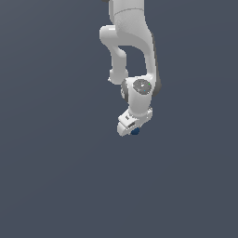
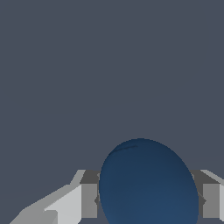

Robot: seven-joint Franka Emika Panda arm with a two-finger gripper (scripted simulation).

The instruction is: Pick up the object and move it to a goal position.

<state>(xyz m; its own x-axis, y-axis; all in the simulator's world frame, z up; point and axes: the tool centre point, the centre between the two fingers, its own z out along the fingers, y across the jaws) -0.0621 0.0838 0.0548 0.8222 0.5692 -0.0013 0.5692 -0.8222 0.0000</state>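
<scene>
Wrist view: one gripper (image 2: 148,201), two fingers (image 2: 87,199) pressing one dark blue ball (image 2: 148,183) from either side, clenching it between pads. Exterior view: same gripper (image 1: 134,128) pointing down, ball (image 1: 135,132) peeking out at its tip. One white arm (image 1: 132,51) reaching down from above. Plain grey background (image 1: 46,162) lying all around.

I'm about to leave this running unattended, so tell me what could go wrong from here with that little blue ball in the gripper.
1. The blue ball is smooth and round, and sits between the gripper's fingers; it could roll or squirt out during a fast move.
2. In the exterior view only a sliver of ball shows under the gripper, so a slip would be hard to spot there.
3. No goal marker is visible, so placement cannot be checked from these views.
</scene>
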